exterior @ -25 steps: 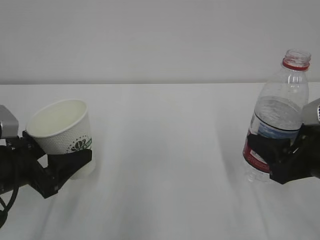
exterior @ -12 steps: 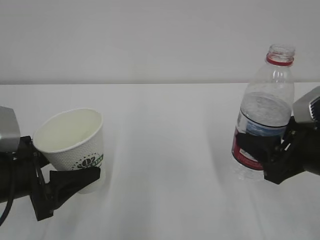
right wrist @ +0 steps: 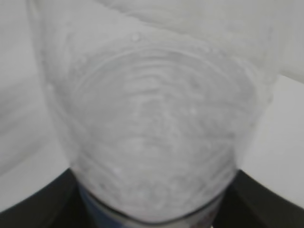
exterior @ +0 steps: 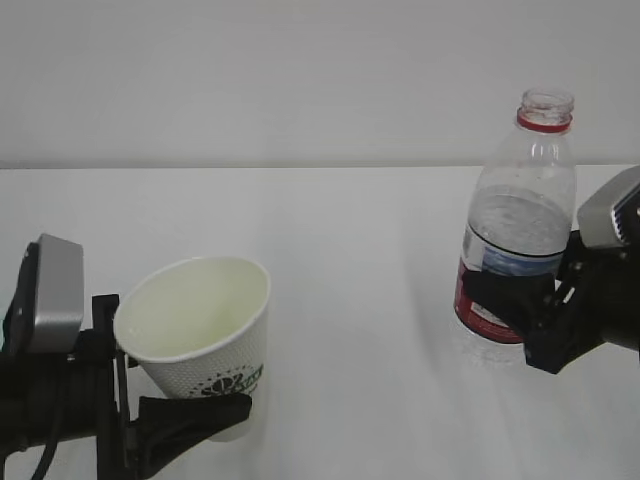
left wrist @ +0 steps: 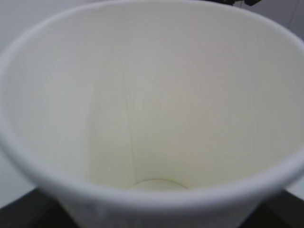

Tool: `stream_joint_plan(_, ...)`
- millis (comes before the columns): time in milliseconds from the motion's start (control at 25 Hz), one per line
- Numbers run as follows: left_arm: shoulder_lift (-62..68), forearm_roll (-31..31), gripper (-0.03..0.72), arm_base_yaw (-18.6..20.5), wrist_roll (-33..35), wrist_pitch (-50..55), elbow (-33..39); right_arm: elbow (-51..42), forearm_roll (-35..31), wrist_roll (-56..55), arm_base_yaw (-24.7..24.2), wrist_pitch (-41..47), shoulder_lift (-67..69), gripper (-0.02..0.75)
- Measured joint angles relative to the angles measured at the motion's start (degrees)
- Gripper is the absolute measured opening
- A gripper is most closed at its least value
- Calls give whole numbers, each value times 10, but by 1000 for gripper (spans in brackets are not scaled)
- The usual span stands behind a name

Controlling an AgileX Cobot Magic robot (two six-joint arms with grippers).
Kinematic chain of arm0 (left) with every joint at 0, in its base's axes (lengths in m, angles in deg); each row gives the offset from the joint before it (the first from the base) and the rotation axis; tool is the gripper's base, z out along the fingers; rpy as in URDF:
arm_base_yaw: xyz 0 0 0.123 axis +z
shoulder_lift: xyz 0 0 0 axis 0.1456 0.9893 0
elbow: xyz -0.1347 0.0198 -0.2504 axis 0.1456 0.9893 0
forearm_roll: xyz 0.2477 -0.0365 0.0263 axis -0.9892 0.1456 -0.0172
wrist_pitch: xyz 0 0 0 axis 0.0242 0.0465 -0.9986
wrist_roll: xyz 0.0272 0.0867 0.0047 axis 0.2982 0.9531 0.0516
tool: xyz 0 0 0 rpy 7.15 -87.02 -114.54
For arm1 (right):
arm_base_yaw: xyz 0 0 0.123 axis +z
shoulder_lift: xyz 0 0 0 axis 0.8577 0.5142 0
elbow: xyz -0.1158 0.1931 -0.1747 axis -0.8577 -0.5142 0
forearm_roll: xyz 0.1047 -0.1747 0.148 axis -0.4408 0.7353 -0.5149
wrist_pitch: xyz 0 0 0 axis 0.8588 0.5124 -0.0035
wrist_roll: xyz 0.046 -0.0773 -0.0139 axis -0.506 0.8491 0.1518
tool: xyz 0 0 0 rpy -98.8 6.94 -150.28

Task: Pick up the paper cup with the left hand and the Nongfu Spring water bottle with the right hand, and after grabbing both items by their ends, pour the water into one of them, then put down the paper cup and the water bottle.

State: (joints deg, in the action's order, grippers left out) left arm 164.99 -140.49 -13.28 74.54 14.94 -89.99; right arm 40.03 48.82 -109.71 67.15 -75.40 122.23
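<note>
The white paper cup with its green logo hangs tilted above the table at lower left, its mouth turned up and toward the left. My left gripper is shut on the cup's lower part. The left wrist view looks straight into the cup, whose bottom looks dry. At right the uncapped Nongfu Spring water bottle stands nearly upright, lifted off the table, with water up to its shoulder. My right gripper is shut on its red-labelled lower half. The right wrist view is filled by the bottle.
A white table runs to a plain pale wall behind. Between cup and bottle lies a wide gap of bare tabletop.
The left arm has carried the cup right and toward the camera, lower in the picture. The right arm has shifted the bottle left and a little higher, more upright.
</note>
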Motion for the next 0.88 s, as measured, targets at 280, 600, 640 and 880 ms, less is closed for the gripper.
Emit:
stream_joint_plan(280,0,18,564,-66,-1,0,-10,0,10,-4,0,0,0,473)
stream_joint_plan(600,0,37,564,-126,-21,11,-65,51,84,-57,0,0,0,473)
stream_joint_plan(640,0,38,564,-133,-26,19,-74,59,93,-66,0,0,0,473)
stream_joint_plan(880,0,39,564,-159,-52,56,-109,96,155,-104,0,0,0,473)
